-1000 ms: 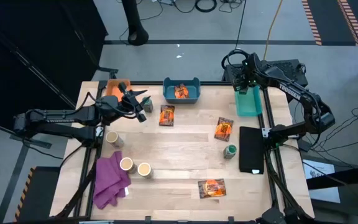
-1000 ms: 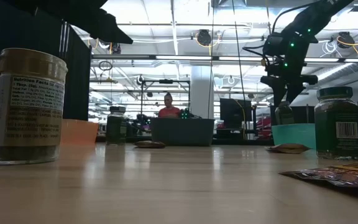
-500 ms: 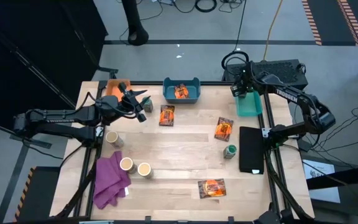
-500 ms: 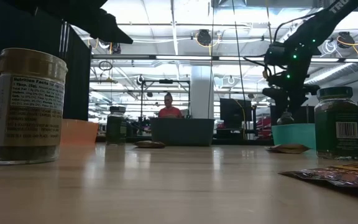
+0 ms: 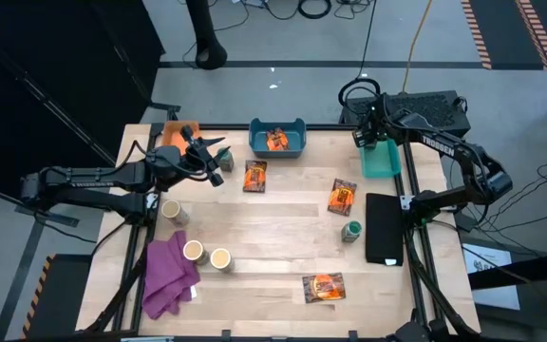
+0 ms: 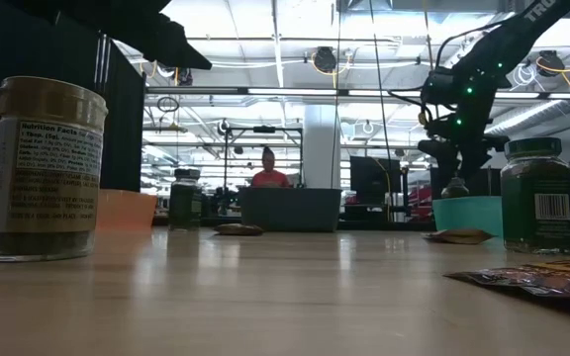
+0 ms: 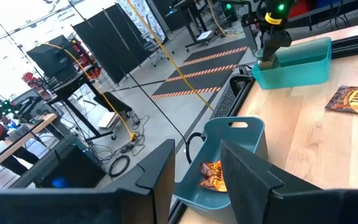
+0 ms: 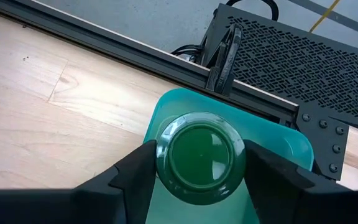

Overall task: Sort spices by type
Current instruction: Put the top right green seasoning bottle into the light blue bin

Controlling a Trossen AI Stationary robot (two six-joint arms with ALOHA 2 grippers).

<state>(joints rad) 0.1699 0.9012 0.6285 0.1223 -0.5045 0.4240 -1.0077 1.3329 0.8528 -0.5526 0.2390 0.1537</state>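
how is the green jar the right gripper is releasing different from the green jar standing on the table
That green jar is over the teal bin, being released by the right gripper; the table green jar stands free on the wood beside a black pad. Both are upright, with dark-green lids.

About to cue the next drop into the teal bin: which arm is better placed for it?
Right. Its end effector is opening around a dark-green jar directly over the teal bin. The left end effector hangs near the orange bin, far across the table.
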